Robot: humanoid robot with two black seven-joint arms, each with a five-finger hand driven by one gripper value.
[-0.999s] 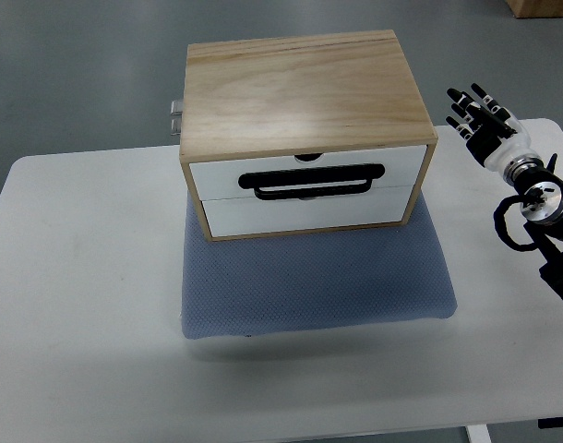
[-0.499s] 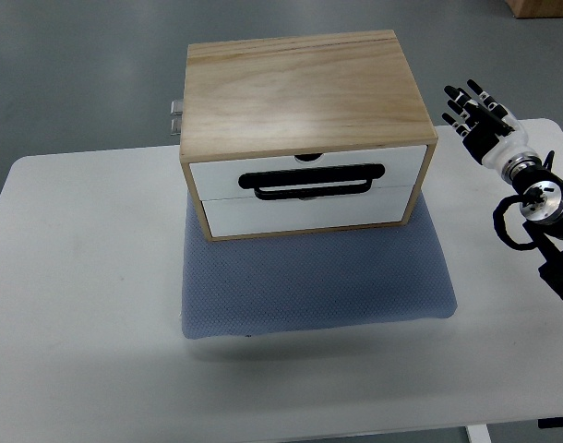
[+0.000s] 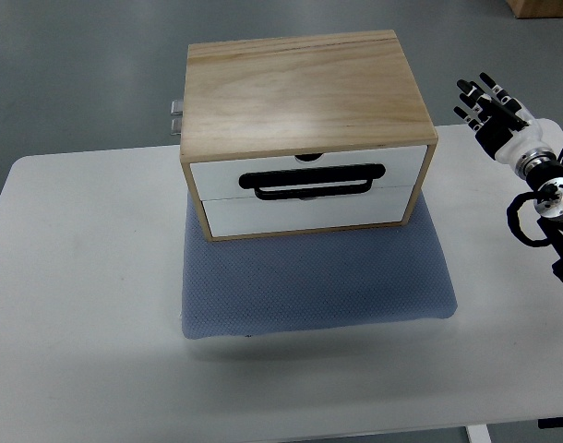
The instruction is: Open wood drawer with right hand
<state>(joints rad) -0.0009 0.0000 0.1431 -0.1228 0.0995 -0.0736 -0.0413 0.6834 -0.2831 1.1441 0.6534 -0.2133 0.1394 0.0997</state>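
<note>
Our right hand (image 3: 492,103) hangs with fingers spread and holding nothing, well right of the wooden box (image 3: 305,134). The drawer (image 3: 307,175) in the box's front sits fully closed, its handle (image 3: 313,179) untouched, so reaching, gripping and pulling all remain.

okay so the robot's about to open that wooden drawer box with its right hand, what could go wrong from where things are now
1. The right hand is off to the right of the light wooden two-drawer box, well away from the black bar handle; a sweep inward might clip the box's right side.
2. The box sits on a blue-grey foam mat, not fixed that I can see; pulling could drag the whole box forward.
3. The handle overlaps both white fronts, so fingers may hook poorly.
</note>
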